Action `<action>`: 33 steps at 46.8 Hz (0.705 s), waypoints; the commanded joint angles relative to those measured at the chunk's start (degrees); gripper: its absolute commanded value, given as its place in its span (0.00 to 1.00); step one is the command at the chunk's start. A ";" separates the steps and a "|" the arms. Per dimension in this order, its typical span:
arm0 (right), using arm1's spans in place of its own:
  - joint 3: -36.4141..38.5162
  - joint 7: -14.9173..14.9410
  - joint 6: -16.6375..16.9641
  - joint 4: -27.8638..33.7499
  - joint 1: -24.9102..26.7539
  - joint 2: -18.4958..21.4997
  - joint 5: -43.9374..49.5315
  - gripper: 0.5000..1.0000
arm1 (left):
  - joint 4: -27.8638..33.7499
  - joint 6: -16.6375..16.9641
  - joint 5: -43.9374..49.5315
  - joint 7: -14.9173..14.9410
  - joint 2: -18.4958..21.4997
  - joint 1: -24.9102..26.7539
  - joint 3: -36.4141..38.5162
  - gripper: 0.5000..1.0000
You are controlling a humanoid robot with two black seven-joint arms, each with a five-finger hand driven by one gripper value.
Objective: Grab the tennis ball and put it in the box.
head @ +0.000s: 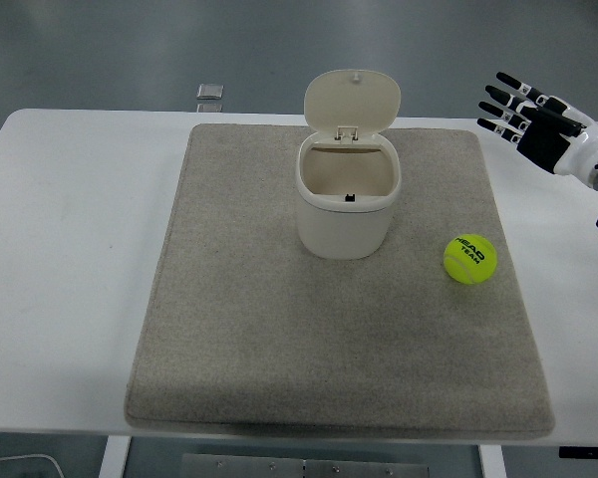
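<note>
White table (70,249) is stretching across the room w/ a beige-grey mat (279,349) lying over most of its middle, its near edge hanging close to the table's front. Nothing is coming in from the left side.

At the far edge, just beyond the mat's back-left corner, a small clear square thing (209,93) is sitting on the table; too small to tell what it is.

Toward the back-centre of the mat, a cream box (347,214) is standing upright, more like a little bin w/ rounded corners. Its hinged lid (352,103) is standing open, tipped up behind the opening, so the inside is showing, nothing visible in it.

Right of the box and a bit nearer the front, the tennis ball (469,259) is resting on the mat, yellow-green, dark lettering facing up. It's sitting apart from the box, not touching it, near the mat's right edge.

Far right, the right hand (538,121) is hanging up over the table beyond the mat's back-right corner, fingers (506,103) spread and pointing left, gripping nothing, well apart from the ball.
</note>
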State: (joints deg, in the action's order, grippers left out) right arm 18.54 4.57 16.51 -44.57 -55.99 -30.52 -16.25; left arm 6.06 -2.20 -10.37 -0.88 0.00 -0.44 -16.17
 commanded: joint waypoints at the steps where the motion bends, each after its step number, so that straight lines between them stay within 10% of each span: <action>1: 0.00 0.00 0.10 0.01 0.00 -0.15 -0.01 0.84 | 0.00 0.00 0.00 0.00 0.00 0.00 0.00 0.98; 33: -0.44 0.70 3.97 0.10 -0.26 -0.85 7.11 0.84 | 0.09 0.00 0.00 0.00 0.00 0.00 0.00 0.98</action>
State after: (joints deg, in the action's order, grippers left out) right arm 18.05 5.15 20.01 -44.64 -56.19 -31.25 -10.07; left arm 6.15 -2.20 -10.37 -0.88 0.00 -0.41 -16.17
